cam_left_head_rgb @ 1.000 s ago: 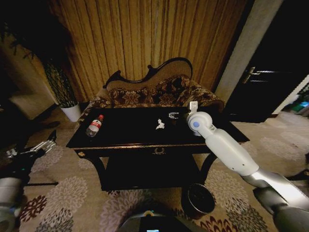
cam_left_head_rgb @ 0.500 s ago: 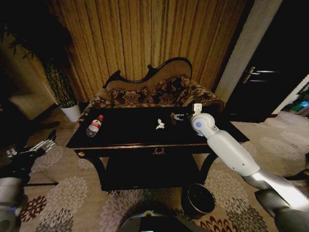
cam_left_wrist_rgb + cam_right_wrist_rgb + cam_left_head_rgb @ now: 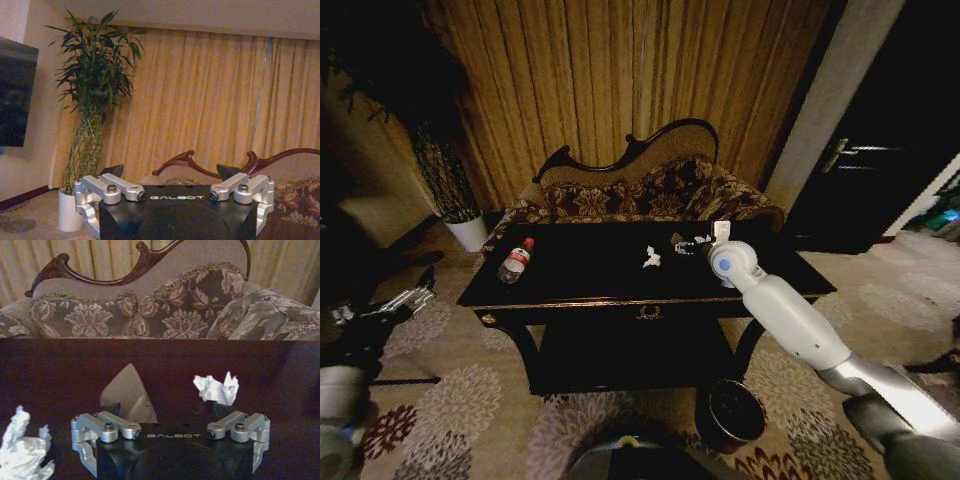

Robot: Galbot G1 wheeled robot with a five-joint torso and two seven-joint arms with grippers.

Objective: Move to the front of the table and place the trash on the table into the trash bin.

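The black table (image 3: 590,290) stands in front of me. On its left end lies a clear bottle (image 3: 516,260) with a red cap. A crumpled white paper wad (image 3: 651,258) (image 3: 22,452) sits near the middle. My right gripper (image 3: 686,243) (image 3: 167,409) hovers open low over the table's far right part. A second paper wad (image 3: 216,389) lies just beyond one fingertip, not gripped. The dark round trash bin (image 3: 732,412) stands on the carpet under the table's right front corner. My left gripper (image 3: 402,300) (image 3: 170,172) hangs open, raised at the left, away from the table.
A patterned sofa (image 3: 640,195) with a carved back stands right behind the table, before gold curtains. A tall plant in a white pot (image 3: 470,232) stands at the back left. A dark door (image 3: 880,170) is at the right. Patterned carpet lies around the table.
My right wrist has shifted slightly right, then back left and a little lower, with the gripper still over the table's far right. The left arm has barely moved.
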